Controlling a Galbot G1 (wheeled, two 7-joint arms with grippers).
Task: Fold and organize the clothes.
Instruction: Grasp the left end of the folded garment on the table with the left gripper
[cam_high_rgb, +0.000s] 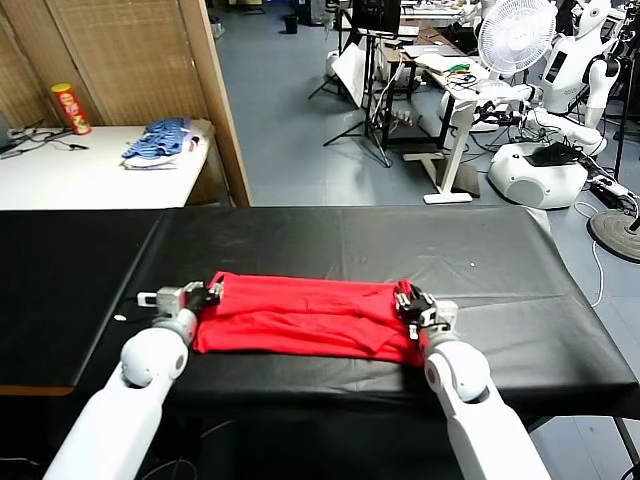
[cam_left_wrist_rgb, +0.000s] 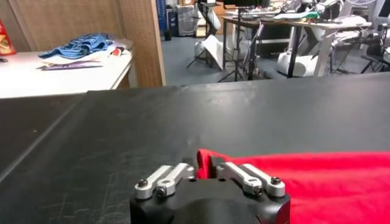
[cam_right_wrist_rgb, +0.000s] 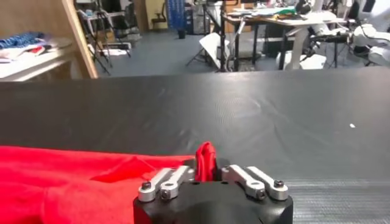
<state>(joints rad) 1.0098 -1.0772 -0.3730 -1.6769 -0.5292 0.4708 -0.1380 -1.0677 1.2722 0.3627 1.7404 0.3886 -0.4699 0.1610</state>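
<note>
Scene: a black cloth-covered tabletop (cam_high_rgb: 480, 250) fills the head view, with a workshop floor beyond it.
Garment: a bright red cotton T-shirt (cam_high_rgb: 300, 318), folded into a long flat band, lies across the near middle of the tabletop, toward 6 o'clock in the head view.
Left claw (cam_high_rgb: 212, 292): it sits at the 9 o'clock end of the red band; in the left wrist view its metal fingers (cam_left_wrist_rgb: 163, 180) stand on either side of a raised fold of red fabric (cam_left_wrist_rgb: 206, 163), opening to let go of that cloth.
Right claw (cam_high_rgb: 410, 300): it sits at the 3 o'clock end of the band; the right wrist view shows a small upright pleat of red cloth (cam_right_wrist_rgb: 206, 159) between its two silver fingers (cam_right_wrist_rgb: 251, 178), which are opening to release it.
Background: a white side table (cam_high_rgb: 90, 175) at 10 o'clock carries a blue-and-white pile of folded garments (cam_high_rgb: 160, 142) and a red-and-yellow snack can (cam_high_rgb: 71, 108).
Far right: a white standing fan (cam_high_rgb: 516, 35) at 1 o'clock, near another white robot (cam_high_rgb: 560, 110).
</note>
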